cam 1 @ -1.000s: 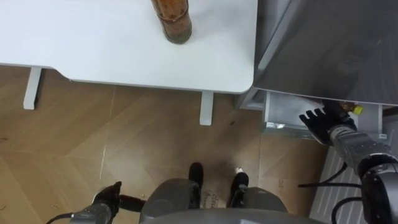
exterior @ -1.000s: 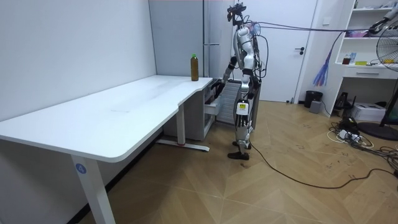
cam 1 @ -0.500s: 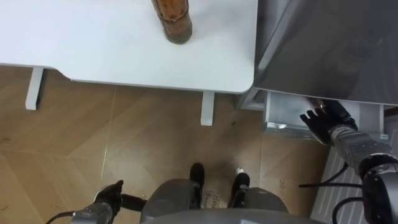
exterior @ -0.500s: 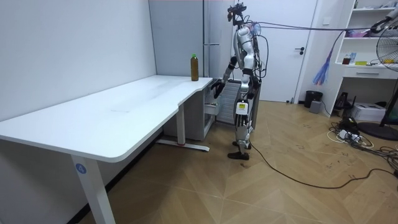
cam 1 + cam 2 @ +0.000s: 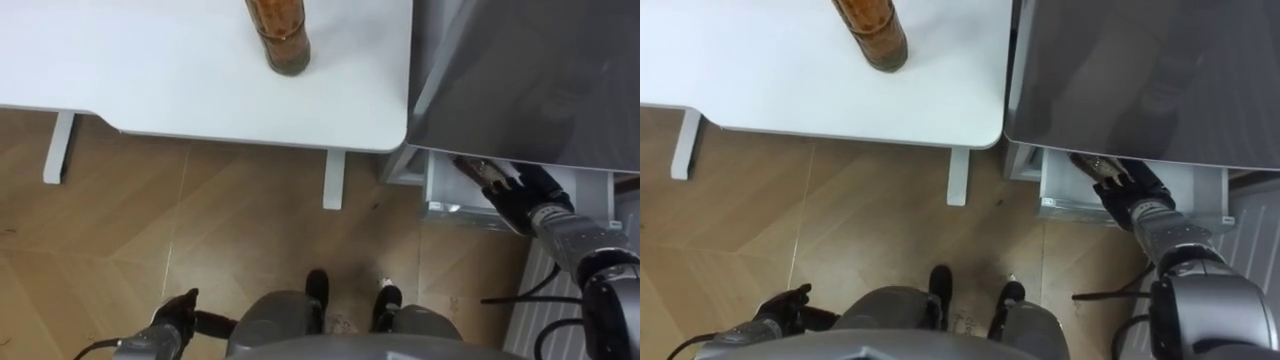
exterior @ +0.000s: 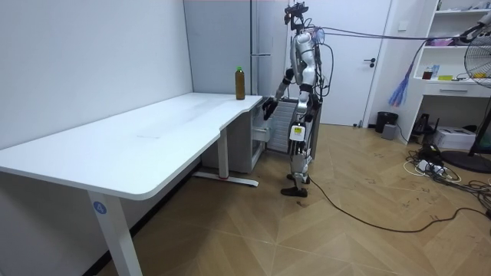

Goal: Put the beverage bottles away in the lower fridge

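**Desk:** Where are the drinks?

**Photographer:** One brown bottle (image 5: 482, 172) is at the fingertips of the robot's open right hand (image 5: 528, 195), not held. It is at the mouth of the open lower fridge compartment (image 5: 436, 186), under the grey fridge (image 5: 520, 70) on the right. The other bottle (image 5: 278, 35) stands upright on the far part of the white tabletop (image 5: 150, 70), near its right edge.

**Desk:** And the left hand?

**Photographer:** The left hand (image 5: 178, 312) hangs low at the near left, above the wood floor (image 5: 230, 220), fingers loose and holding nothing.

**Desk:** Where does the robot stand?

**Photographer:** Upright at the tabletop's end, facing the fridge. In the room view its right arm reaches down to the compartment.
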